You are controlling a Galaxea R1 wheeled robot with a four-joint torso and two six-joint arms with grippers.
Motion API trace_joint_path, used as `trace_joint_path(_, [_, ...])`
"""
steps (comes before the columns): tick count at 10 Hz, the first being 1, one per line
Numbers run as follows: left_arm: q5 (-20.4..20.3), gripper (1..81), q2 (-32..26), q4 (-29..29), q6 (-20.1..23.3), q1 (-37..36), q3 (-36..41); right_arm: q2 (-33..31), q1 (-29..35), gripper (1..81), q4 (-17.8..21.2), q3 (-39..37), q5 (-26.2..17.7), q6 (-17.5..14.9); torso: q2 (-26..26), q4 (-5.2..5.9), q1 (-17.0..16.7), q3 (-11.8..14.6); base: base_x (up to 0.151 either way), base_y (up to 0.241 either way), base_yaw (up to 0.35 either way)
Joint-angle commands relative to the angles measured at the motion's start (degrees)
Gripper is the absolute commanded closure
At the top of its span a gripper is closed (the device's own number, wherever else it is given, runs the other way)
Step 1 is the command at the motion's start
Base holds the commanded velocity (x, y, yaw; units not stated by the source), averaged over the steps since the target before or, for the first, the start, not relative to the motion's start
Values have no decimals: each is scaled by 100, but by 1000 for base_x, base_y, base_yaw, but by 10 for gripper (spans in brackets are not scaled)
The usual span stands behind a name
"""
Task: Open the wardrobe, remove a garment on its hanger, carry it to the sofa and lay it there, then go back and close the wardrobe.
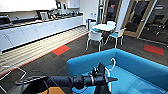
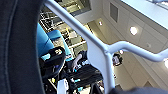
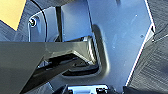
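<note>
Fingers (image 1: 108, 79) of the left arm grip the hanger (image 1: 113, 64) over the sofa (image 1: 140, 65).

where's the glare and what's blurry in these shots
Head view: daylight sheen on the blue sofa seat, straight lines bowed by the wide lens. Left wrist view: bright ceiling lamps flare, and the close dark garment and white hanger are soft. Right wrist view: pale reflection across the robot's own plate.

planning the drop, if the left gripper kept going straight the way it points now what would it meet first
Probably the sofa: the left gripper, holding the hanger, points across the seat toward the far backrest, though depth is hard to judge.
</note>
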Motion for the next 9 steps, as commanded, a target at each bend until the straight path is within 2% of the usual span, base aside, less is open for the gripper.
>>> trace_joint_path(1, [-71, 811, 484, 180, 33, -1026, -197, 19, 97, 10, 1, 34, -320, 0, 0, 0, 0, 0, 0, 0, 0])
trace_joint_path(5, [280, 811, 1523, 242, 42, -1290, -1641, 19, 132, 10, 10, 34, -320, 17, 0, 0, 0, 0, 0, 0, 0])
trace_joint_path(9, [561, 811, 2172, 585, 42, -1351, -2929, 10, 132, 10, 10, 34, -320, 17, 0, 0, 2, 0, 0, 0, 0])
